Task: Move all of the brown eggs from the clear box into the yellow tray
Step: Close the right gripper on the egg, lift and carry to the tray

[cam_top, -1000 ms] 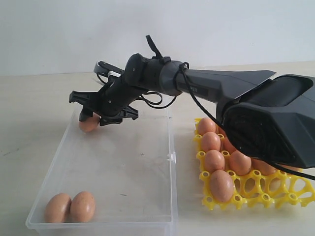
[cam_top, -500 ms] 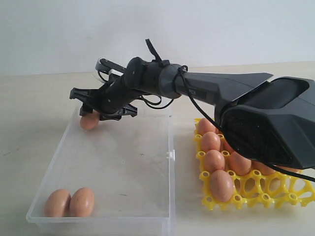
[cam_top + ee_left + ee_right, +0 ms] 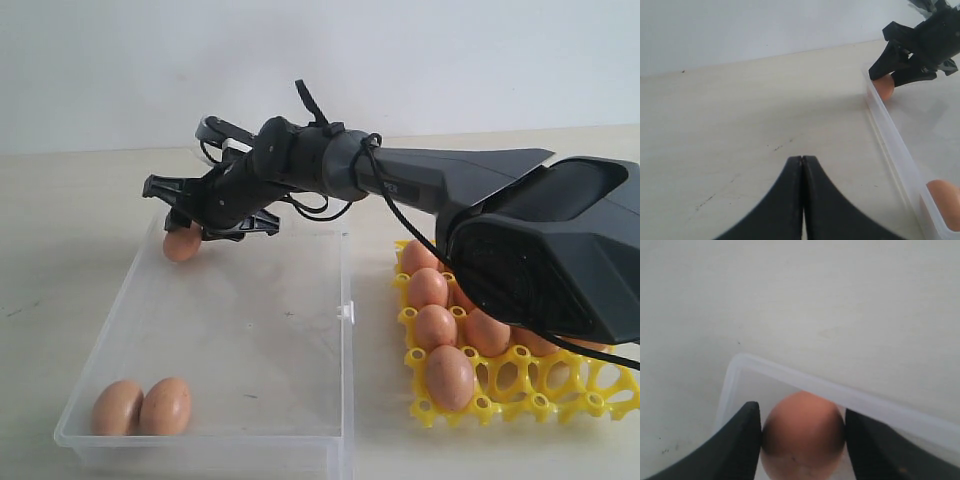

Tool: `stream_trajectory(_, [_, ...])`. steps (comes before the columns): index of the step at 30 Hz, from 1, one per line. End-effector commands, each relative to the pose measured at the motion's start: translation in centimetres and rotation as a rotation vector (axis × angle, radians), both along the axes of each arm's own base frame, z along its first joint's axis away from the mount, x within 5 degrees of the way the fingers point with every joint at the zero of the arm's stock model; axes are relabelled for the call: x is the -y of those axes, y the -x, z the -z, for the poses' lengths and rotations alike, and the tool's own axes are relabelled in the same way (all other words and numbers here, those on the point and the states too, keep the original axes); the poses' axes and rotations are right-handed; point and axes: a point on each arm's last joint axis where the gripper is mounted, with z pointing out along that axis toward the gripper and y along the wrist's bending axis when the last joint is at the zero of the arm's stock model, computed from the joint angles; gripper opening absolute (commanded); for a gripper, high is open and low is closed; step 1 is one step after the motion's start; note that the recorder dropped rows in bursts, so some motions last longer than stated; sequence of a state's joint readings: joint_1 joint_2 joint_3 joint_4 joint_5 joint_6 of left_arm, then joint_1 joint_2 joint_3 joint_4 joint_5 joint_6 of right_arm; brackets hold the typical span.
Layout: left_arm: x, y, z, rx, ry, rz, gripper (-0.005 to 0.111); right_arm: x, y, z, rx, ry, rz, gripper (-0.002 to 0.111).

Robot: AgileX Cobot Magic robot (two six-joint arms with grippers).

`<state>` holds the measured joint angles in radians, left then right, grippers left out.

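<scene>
A brown egg (image 3: 802, 440) is framed lengthwise by the spread fingers of the right gripper (image 3: 802, 409); a squeeze cannot be told; the left gripper (image 3: 803, 161) is closed

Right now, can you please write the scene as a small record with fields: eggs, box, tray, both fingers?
clear box: three brown eggs inside; far-corner egg, near pair touching each other
yellow tray: beside box; tray eggs seated, count partly hidden by arm
right fingers: shut on far-corner egg
left fingers: shut, empty, over bare table beside box
</scene>
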<state>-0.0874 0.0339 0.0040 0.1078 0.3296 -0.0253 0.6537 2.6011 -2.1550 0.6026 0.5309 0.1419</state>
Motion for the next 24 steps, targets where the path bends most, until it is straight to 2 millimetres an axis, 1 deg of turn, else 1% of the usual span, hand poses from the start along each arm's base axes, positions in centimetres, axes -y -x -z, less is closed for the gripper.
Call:
stream_trajectory(1, [0.0, 0.0, -0.3, 0.017, 0.009, 0.004, 0.000, -0.1, -0.1, -1.0, 0.044, 0.007, -0.022, 0.000])
stream_trajectory(6, [0.0, 0.0, -0.3, 0.017, 0.009, 0.004, 0.000, -0.4, 0.4, -2.0, 0.090, 0.028, -0.090, 0.000])
stream_trajectory(13, [0.0, 0.0, -0.3, 0.017, 0.009, 0.004, 0.000, 0.1, 1.6, -2.5, 0.113, 0.063, -0.121, 0.000])
stream_trajectory(15, [0.0, 0.0, -0.3, 0.017, 0.009, 0.004, 0.000, 0.7, 2.1, -2.3, 0.117, 0.087, -0.117, 0.000])
stream_trajectory(17, [0.0, 0.0, -0.3, 0.017, 0.009, 0.004, 0.000, 1.6, 3.0, -2.3, 0.134, 0.123, -0.129, 0.000])
stream_trajectory(18, [0.0, 0.0, -0.3, 0.017, 0.009, 0.004, 0.000, 2.4, 3.6, -2.5, 0.160, 0.153, -0.136, 0.000])
stream_trajectory(19, [0.0, 0.0, -0.3, 0.017, 0.009, 0.004, 0.000, 2.7, 3.9, -2.7, 0.170, 0.165, -0.138, 0.000])
stream_trajectory(20, [0.0, 0.0, -0.3, 0.017, 0.009, 0.004, 0.000, 3.3, 4.9, -3.4, 0.207, 0.189, -0.154, 0.000])
stream_trajectory(21, [0.0, 0.0, -0.3, 0.017, 0.009, 0.004, 0.000, 3.7, 5.3, -4.0, 0.238, 0.201, -0.166, 0.000])
stream_trajectory(24, [0.0, 0.0, -0.3, 0.017, 0.009, 0.004, 0.000, 5.7, 7.8, -7.1, 0.395, 0.232, -0.170, 0.000])
